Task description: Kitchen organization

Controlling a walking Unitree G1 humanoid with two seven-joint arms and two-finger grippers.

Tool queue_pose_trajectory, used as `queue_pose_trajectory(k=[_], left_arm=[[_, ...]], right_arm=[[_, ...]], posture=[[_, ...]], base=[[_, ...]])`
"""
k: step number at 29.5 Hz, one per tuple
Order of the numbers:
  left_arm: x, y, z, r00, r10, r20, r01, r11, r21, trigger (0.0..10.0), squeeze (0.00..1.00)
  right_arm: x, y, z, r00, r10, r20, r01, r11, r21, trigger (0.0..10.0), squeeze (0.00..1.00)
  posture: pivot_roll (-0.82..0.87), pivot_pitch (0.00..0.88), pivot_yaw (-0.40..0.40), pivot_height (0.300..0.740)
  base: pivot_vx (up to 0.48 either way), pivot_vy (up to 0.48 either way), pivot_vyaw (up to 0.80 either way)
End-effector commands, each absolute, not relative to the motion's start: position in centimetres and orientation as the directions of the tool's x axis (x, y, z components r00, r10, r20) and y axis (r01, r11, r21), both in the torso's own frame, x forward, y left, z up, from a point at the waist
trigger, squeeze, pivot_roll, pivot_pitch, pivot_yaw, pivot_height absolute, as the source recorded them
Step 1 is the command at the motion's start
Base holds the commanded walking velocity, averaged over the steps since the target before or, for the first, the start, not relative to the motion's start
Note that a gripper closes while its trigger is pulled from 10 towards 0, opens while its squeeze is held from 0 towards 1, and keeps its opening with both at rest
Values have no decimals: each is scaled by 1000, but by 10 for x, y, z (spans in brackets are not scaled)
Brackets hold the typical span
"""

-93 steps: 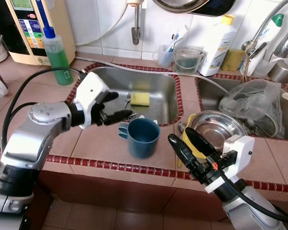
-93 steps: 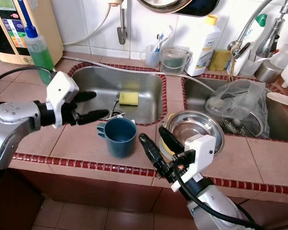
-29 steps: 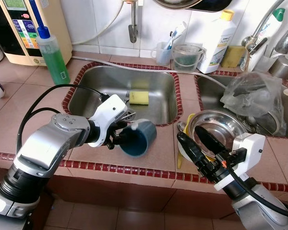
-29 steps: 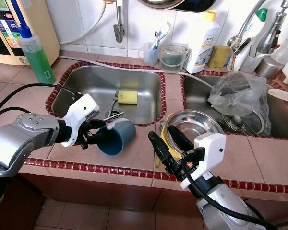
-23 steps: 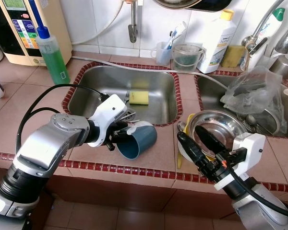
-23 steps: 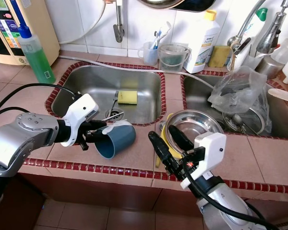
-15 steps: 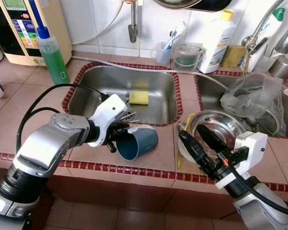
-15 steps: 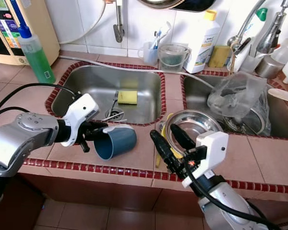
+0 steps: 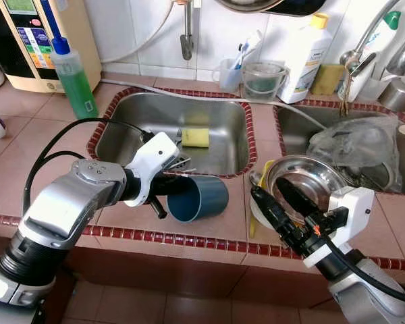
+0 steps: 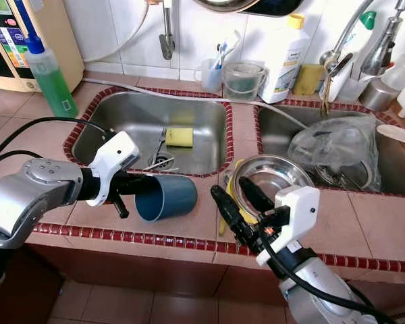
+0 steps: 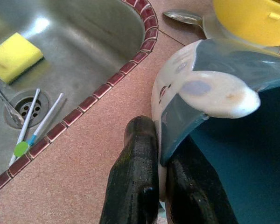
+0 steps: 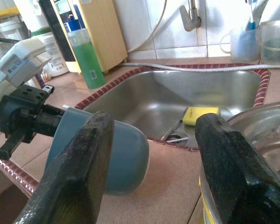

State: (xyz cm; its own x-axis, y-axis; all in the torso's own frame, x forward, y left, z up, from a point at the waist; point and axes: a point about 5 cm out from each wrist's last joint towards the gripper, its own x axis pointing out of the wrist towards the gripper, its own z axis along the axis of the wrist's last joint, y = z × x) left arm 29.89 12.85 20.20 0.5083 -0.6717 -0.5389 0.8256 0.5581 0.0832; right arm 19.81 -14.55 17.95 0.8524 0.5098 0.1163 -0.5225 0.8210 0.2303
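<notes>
One blue cup (image 9: 199, 199), on its side on the tiled counter (image 9: 61, 135) before the sink (image 9: 169, 128), rim pinched by left gripper (image 9: 167, 185); right gripper (image 9: 278, 202) spread wide, empty, just beside.

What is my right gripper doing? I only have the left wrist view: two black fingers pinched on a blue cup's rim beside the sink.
Observer: The right gripper is open and holds nothing, just in front of the steel bowl on the counter.
Operator: How is the cup sitting overall?
Observer: The blue cup is on its side, mouth toward the left gripper, base pointing at the right gripper.
Operator: Anything behind the sink I should know about?
Observer: A green soap bottle stands at the sink's back left corner, and a white bottle stands against the wall tiles between the two basins.
</notes>
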Motion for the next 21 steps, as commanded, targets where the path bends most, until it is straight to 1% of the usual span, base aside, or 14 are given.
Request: queue_pose_trajectory(k=[1, 3, 10, 12, 13, 15, 16, 17, 18, 19, 21], left_arm=[[302, 129, 210, 524, -679, -514, 823, 559, 100, 0, 0], [302, 130, 211, 528, -679, -510, 821, 561, 103, 0, 0], [312, 135, 220, 586, -663, -465, 784, 610, 119, 0, 0], [320, 137, 224, 624, -650, -433, 756, 641, 128, 0, 0], [330, 140, 231, 682, -618, -391, 707, 694, 135, 0, 0], [339, 142, 237, 729, -590, -346, 662, 735, 142, 0, 0], [344, 142, 241, 755, -577, -310, 637, 758, 139, 4863, 0], [344, 142, 241, 755, -577, -310, 637, 758, 139, 4863, 0], [349, 142, 244, 776, -567, -275, 615, 776, 138, 8549, 0], [353, 140, 246, 795, -558, -239, 597, 791, 137, 10000, 0], [356, 139, 248, 811, -548, -203, 578, 805, 135, 10000, 0]], right_arm=[[197, -145, 177, 845, 526, 97, -532, 809, 249, 10000, 0], [197, -145, 177, 843, 529, 96, -535, 807, 249, 10000, 0], [199, -144, 180, 841, 530, 111, -540, 805, 244, 10000, 0], [201, -144, 181, 840, 529, 121, -542, 805, 242, 10000, 0], [204, -144, 184, 839, 527, 135, -543, 805, 239, 10000, 0], [209, -144, 187, 840, 521, 151, -542, 807, 235, 10000, 0], [213, -144, 190, 841, 514, 168, -540, 810, 230, 10000, 0], [213, -144, 190, 841, 514, 168, -540, 810, 230, 10000, 0], [217, -144, 193, 842, 506, 186, -538, 813, 225, 10000, 0], [222, -143, 196, 843, 497, 204, -535, 815, 223, 10000, 0], [227, -142, 198, 844, 489, 222, -532, 817, 222, 10000, 0]], posture=[[-59, 92, -10, 740], [-59, 92, -10, 740], [-58, 78, -14, 740], [-58, 71, -17, 740], [-59, 66, -19, 740], [-59, 58, -22, 740], [-63, 46, -27, 740], [-63, 46, -27, 740], [-63, 40, -29, 740], [-67, 31, -32, 740], [-70, 24, -27, 740]], base=[[0, 0, 0], [0, 0, 0], [0, 0, 0], [0, 0, 0], [0, 0, 0], [0, 0, 0], [0, 0, 0], [0, 0, 0], [0, 0, 0], [0, 0, 0], [0, 0, 0]])
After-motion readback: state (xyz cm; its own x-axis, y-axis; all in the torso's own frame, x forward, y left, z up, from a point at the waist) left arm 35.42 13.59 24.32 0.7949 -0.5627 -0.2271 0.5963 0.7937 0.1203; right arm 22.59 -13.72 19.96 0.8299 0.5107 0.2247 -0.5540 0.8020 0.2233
